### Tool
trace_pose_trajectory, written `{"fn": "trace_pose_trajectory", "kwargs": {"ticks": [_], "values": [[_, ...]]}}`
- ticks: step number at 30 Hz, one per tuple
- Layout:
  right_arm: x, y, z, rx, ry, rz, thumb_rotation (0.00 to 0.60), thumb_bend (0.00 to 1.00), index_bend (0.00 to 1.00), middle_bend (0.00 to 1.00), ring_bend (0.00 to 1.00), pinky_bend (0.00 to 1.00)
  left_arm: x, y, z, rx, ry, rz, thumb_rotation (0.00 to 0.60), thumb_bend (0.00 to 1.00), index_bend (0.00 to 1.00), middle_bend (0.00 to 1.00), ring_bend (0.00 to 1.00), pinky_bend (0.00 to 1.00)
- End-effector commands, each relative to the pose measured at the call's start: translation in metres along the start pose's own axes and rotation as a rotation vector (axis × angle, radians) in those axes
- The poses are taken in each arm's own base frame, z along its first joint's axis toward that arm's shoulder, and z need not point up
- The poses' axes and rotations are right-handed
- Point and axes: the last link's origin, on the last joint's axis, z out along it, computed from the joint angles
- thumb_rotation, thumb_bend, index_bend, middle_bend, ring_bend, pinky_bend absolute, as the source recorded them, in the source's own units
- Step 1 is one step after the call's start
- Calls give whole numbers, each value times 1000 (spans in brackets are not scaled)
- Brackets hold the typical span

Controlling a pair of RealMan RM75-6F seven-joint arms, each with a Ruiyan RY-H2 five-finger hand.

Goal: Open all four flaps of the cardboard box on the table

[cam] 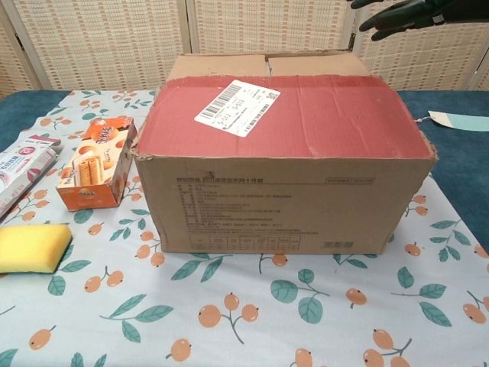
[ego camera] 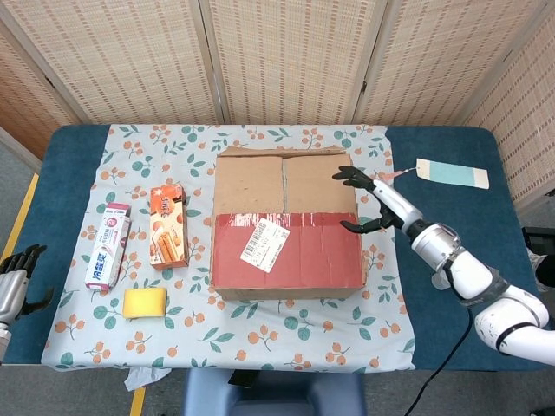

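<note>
Cardboard box (ego camera: 286,221) flaps lie shut; right robot hand (ego camera: 368,201), spread and empty above its right edge, should hook the red-taped near flap (ego camera: 288,251) and lift.

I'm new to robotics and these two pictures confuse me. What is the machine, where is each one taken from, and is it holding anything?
It is a two-armed robot with human-like hands, steered remotely by a person. One picture looks down from its head, the other looks forward from its chest. On the table's flowered cloth stands a cardboard box with a red near flap. Beside it lie an orange snack box, a toothpaste carton and a yellow sponge. The right hand hovers over the box's right edge, fingers spread, holding nothing. The left hand hangs off the table's left side, also holding nothing.
</note>
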Motion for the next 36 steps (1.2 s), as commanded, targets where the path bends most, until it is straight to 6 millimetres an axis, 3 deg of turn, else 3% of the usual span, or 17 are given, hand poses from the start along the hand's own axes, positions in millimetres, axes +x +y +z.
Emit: {"fn": "trace_pose_trajectory", "kwargs": {"ticks": [1, 18, 22, 36], "values": [[7, 14, -4, -7, -8, 39, 600, 346, 202, 106, 171, 135, 0, 1, 1, -6, 3, -4, 600, 493, 0, 74, 88, 38], [5, 29, 18, -2, -117, 191, 600, 347, 204, 113, 282, 181, 0, -1, 2, -13, 0, -14, 600, 495, 0, 74, 87, 35], [5, 33, 21, 1, -130, 212, 600, 347, 204, 113, 236, 260, -1, -1, 2, -14, -1, -13, 600, 495, 0, 60, 87, 35], [-2, 41, 23, -24, -175, 230, 600, 346, 204, 91, 209, 237, 0, -1, 0, -19, -4, -14, 600, 495, 0, 59, 87, 32]]}}
